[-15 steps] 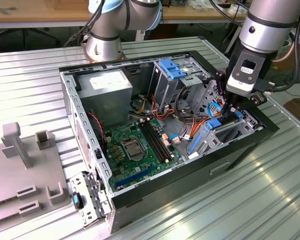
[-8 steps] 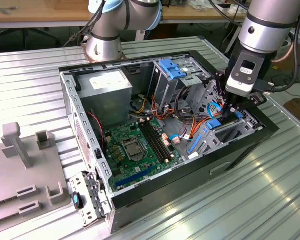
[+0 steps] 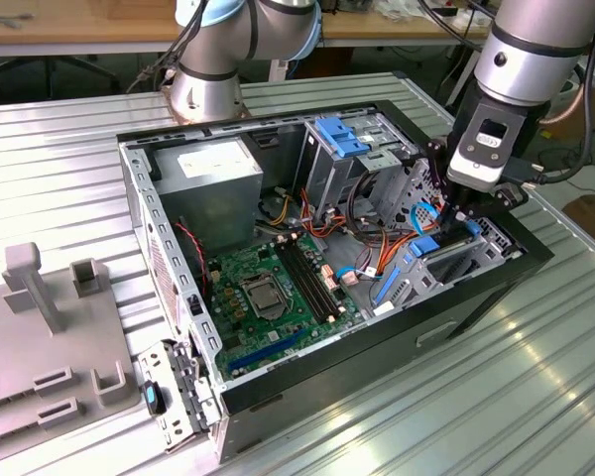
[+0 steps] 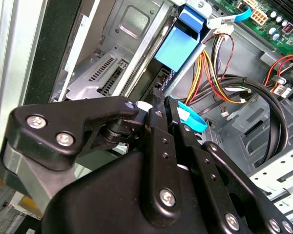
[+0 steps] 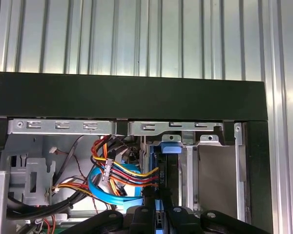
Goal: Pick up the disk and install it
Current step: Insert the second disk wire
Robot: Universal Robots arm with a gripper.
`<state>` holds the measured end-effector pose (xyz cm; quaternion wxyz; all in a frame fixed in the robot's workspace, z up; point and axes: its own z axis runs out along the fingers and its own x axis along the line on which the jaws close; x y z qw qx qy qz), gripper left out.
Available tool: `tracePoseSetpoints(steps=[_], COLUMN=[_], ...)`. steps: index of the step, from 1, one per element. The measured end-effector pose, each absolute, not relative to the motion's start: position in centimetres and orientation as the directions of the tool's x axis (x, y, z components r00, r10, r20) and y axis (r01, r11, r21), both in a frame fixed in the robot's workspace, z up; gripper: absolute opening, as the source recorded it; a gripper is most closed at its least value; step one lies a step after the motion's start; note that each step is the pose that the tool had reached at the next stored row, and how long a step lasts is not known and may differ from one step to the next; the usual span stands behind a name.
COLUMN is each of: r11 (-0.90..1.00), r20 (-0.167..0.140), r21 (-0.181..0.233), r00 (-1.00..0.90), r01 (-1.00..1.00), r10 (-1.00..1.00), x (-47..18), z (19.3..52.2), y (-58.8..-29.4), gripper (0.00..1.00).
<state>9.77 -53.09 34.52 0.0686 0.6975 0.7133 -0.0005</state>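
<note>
In the exterior view, my gripper [image 3: 463, 213] sits low inside the open computer case [image 3: 169, 238], at about three o'clock from the motherboard [image 3: 273, 288], over the drive bay; the install looks nearly done. In the second wrist view, my fingers [image 4: 158, 105] are almost together, pinching the edge of the disk [image 4: 178, 46], which stands on edge in the slot. In the first wrist view, the disk [image 5: 170, 170] sits in its bay at twelve o'clock from my fingers [image 5: 147, 192].
</note>
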Motion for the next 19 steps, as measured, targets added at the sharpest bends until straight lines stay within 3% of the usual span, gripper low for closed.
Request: tracePoseSetpoints(steps=[10, 19], r11=[0.022, 0.011], r20=[-0.082, -0.02], r21=[0.095, 0.095], r00=[-0.014, -0.009], r01=[0.995, 0.995], r10=[0.997, 1.0], x=[9.98, 10.1], z=[34.52, 34.63], y=[-53.37, -53.76], gripper=[0.16, 0.16])
